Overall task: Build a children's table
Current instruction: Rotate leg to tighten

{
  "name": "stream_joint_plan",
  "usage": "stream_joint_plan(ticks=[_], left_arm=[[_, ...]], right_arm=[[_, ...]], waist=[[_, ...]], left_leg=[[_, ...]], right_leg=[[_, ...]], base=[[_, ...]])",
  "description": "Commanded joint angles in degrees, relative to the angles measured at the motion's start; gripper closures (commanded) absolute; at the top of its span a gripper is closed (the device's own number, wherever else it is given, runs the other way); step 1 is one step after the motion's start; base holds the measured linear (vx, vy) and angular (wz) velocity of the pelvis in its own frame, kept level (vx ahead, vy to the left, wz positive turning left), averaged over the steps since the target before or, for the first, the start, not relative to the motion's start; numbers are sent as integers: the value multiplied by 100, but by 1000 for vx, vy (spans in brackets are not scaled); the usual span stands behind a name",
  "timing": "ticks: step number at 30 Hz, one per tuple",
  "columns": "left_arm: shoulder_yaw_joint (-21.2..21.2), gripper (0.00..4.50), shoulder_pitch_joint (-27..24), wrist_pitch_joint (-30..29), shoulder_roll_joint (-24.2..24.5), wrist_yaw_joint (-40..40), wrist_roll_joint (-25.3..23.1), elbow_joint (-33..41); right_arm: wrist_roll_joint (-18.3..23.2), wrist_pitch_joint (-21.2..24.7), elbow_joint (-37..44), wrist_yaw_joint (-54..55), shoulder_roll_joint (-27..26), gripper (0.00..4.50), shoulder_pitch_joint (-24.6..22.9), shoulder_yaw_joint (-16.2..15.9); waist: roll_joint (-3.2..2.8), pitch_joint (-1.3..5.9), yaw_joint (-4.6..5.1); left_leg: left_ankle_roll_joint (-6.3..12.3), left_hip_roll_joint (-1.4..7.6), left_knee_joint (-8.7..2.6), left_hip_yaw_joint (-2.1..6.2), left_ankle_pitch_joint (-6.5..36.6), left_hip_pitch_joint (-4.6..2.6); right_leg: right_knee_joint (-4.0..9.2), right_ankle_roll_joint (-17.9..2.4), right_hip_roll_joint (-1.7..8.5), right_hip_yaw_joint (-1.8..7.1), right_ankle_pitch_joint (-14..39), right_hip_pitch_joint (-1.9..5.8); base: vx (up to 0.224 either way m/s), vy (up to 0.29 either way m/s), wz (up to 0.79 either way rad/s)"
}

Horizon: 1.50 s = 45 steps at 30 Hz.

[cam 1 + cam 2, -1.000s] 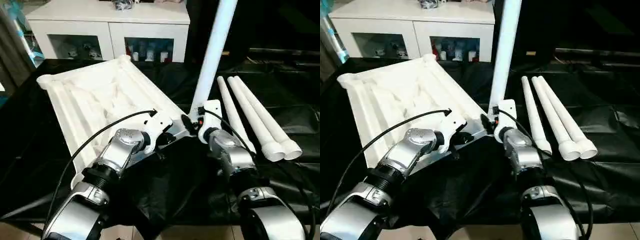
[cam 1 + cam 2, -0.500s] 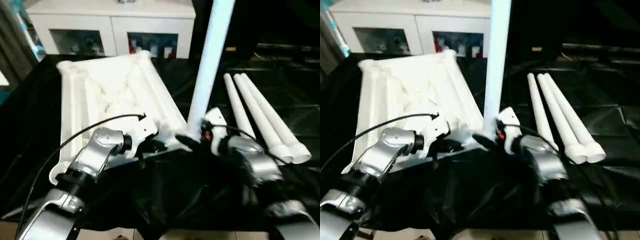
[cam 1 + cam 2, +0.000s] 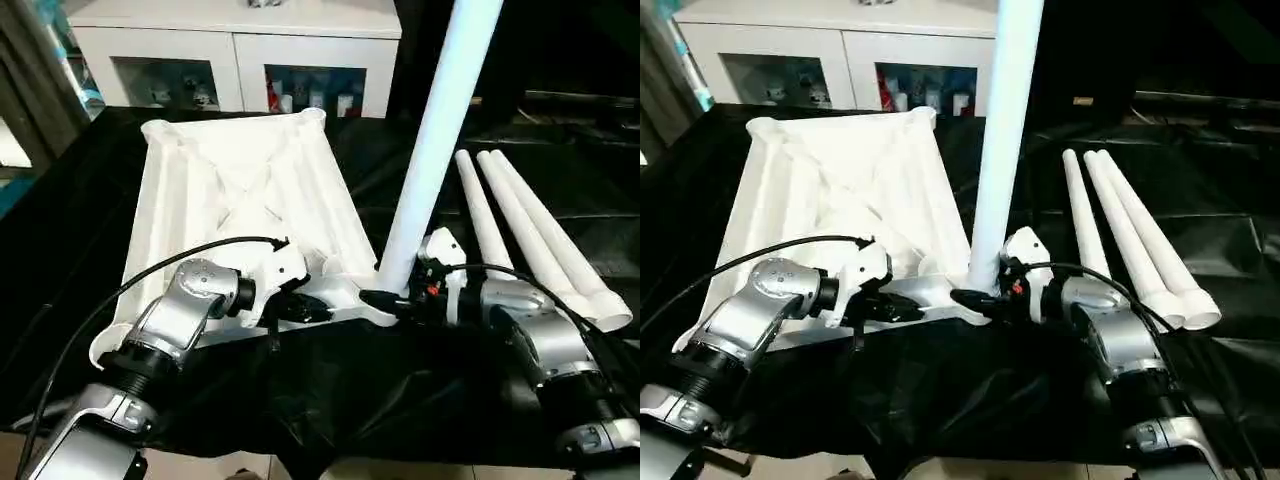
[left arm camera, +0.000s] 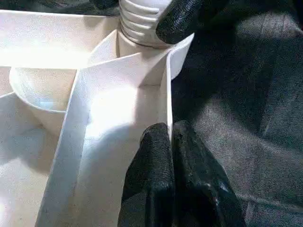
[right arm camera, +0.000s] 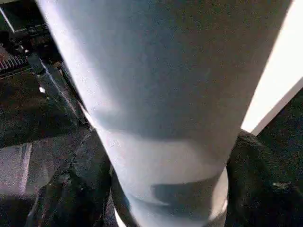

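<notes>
Left gripper (image 3: 318, 308) pinches the near edge of the upturned tabletop (image 3: 235, 190), its two black fingers pressed together on the thin white rim. Seen from the head camera, the tabletop lies ribs-up on a black cloth (image 3: 350, 400), and one white leg (image 3: 432, 150) stands upright in its near right corner socket. Right gripper (image 3: 392, 300) sits at the foot of that leg, one black finger on each side of the tube. Three more loose legs (image 3: 530, 235) lie side by side on the cloth to the right, apart from the tabletop. A white cabinet (image 3: 235, 50) with glass doors stands behind.

From the left wrist, the two fingertips (image 4: 154, 156) close on the thin upright wall of the tabletop (image 4: 94, 118), next to the round corner socket. The ribbed base of the leg (image 4: 139, 21) sits in that socket, with one finger of the other gripper (image 4: 182, 19) against it.

From the right wrist, the leg (image 5: 161, 94) rises close in front, and the dark fingers (image 5: 78, 189) flank its base on both sides, touching it.
</notes>
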<state>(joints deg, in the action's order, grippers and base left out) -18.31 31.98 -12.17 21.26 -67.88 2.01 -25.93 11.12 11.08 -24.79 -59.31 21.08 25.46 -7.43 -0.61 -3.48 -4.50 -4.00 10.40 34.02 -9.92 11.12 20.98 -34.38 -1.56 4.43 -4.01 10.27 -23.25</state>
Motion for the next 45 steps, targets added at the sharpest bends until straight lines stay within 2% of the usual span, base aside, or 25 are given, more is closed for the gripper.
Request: stream_joint_plan(ticks=[1,5,6,8,9,10,12,14,15,19,21,23,27,30,32,35,37,39,42,43,45], left_arm=[[-96,450,-13,59,-37,-190,68,152],[-74,450,68,28,-126,241,-122,-22],[-53,450,132,-35,-182,500,-224,-151],[14,450,231,-103,-295,841,-301,-332],[91,450,445,-261,-519,1466,-462,-654],[91,450,445,-261,-519,1466,-462,-654],[210,450,678,-459,-838,2124,-529,-974],[264,450,757,-522,-954,2341,-529,-1076],[313,450,904,-609,-1206,2604,-509,-1223],[289,450,1079,-601,-1573,2735,-458,-1394],[284,450,1103,-579,-1618,2728,-451,-1425],[261,450,1133,-533,-1664,2652,-445,-1461],[235,450,1094,-385,-1540,2392,-430,-1437],[176,450,942,-152,-1283,1944,-407,-1259],[154,450,909,-66,-1232,1840,-413,-1221],[13,450,579,-53,-868,1124,-276,-709],[-114,450,359,18,-579,556,-174,-361],[-142,450,313,41,-512,431,-154,-294],[-112,450,169,41,-299,16,24,-80],[-101,450,145,40,-252,-46,49,-38],[-82,450,95,81,-96,-198,69,46]], right_arm=[[19,68,133,-20,18,172,-38,-42],[-179,35,-153,637,-261,174,-32,37],[-310,-1,-353,1023,-383,175,9,56],[-450,-25,-646,1518,-548,175,95,90],[-627,-3,-1213,2460,-929,175,322,184],[-627,-3,-1213,2460,-929,175,322,184],[-611,177,-1667,3271,-1350,175,603,339],[-561,225,-1822,3522,-1492,175,705,424],[-468,253,-2162,3942,-1789,176,957,557],[-517,-32,-2615,4202,-2165,176,1338,510],[-497,-93,-2675,4123,-2227,120,1394,533],[-525,-246,-2727,3985,-2297,103,1489,547],[-635,-523,-2754,3757,-2137,64,1544,511],[-633,-603,-2518,3117,-1820,64,1398,370],[-660,-630,-2478,2984,-1749,64,1370,331],[-557,-586,-1807,2050,-1249,64,990,147],[-469,-568,-1391,1439,-907,64,761,92],[-450,-568,-1310,1309,-835,64,717,91],[-297,-512,-878,687,-485,64,514,72],[-270,-487,-780,580,-411,78,471,64],[-194,-386,-489,262,-178,88,350,33]], waist=[[-13,423,0],[-19,417,6],[-12,396,17],[-44,365,49],[-31,327,103],[-38,332,121],[-46,321,158],[-47,331,163],[-42,337,174],[-60,357,177],[-52,365,180],[-57,373,176],[-62,391,175],[-59,409,183],[-50,418,189],[-49,422,167],[-40,434,146],[-62,430,125],[-48,422,81],[-55,426,62],[-48,417,28]], left_leg=[[496,281,-381,55,714,-42],[426,275,-386,57,763,-43],[332,270,-410,66,947,-53],[239,263,-425,62,1119,-55],[22,228,-444,73,1501,-114],[-34,226,-452,96,1616,-129],[-61,217,-459,109,1806,-145],[-52,221,-461,112,1847,-161],[-29,217,-462,108,1808,-149],[11,213,-454,106,1691,-118],[72,218,-460,107,1602,-84],[140,218,-454,94,1505,-80],[194,227,-447,91,1352,-70],[336,229,-423,80,1153,-38],[393,231,-412,73,1088,-33],[506,265,-406,79,971,-29],[601,276,-393,65,787,-30],[639,291,-390,52,755,-38],[603,295,-390,43,796,-37],[582,304,-387,39,823,-59],[587,310,-389,38,843,-54]], right_leg=[[316,-1480,401,271,546,362],[328,-1436,403,273,679,351],[371,-1343,404,266,1035,351],[399,-1284,399,271,1345,310],[487,-1107,407,262,2095,294],[485,-1054,413,255,2278,296],[553,-864,406,250,2631,281],[562,-837,409,254,2655,268],[557,-857,402,260,2568,268],[531,-965,407,259,2180,281],[498,-1028,400,260,1916,314],[475,-1114,402,265,1678,321],[439,-1214,401,268,1369,335],[389,-1351,389,266,890,367],[382,-1395,395,264,783,376],[357,-1456,424,267,658,396],[322,-1540,403,267,394,393],[307,-1583,390,261,330,366],[306,-1595,388,258,393,361],[309,-1592,386,263,437,348],[305,-1553,385,268,481,350]], base=[[0,0,0],[0,0,0],[0,0,0],[0,0,0],[0,0,0],[0,0,0],[0,0,0],[0,0,0],[0,0,0],[0,0,0],[0,0,0],[0,0,0],[0,0,0],[0,0,0],[0,0,0],[0,0,0],[0,0,0],[0,0,0],[0,0,0],[0,0,0],[0,0,0]])
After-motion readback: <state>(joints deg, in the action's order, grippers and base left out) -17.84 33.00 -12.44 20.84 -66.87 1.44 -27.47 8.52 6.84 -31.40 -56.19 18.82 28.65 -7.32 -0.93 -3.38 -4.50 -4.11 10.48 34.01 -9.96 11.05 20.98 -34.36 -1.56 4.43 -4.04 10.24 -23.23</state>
